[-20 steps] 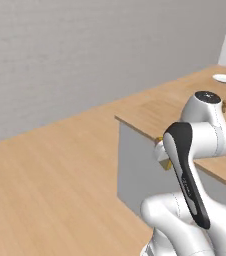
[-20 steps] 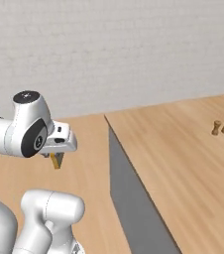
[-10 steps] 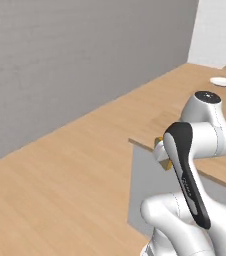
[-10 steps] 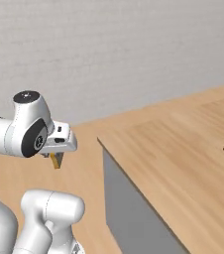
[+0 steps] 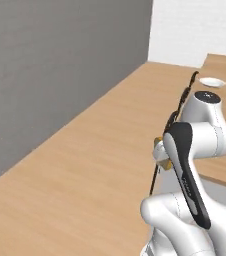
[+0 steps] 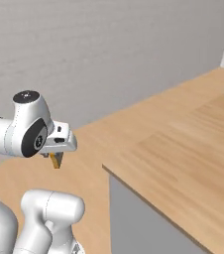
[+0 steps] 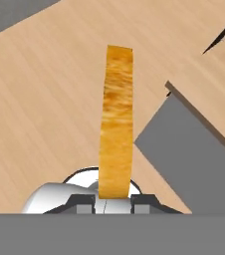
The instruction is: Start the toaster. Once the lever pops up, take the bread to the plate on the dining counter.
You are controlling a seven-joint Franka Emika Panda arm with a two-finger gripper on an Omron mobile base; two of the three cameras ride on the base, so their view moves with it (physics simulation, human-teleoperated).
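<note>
Bread [image 7: 116, 124]: one tan slice with a browner crust, seen edge-on, hanging down below the gripper, above the wooden floor.
Gripper [image 7: 114, 198]: clenched on the upper part of the bread.
Dining counter [image 6: 183, 154]: light wood top with a grey side, just beside the arm.
Plate [image 5: 212, 82]: small, white, on the far end of the counter, well apart from the bread.
</note>
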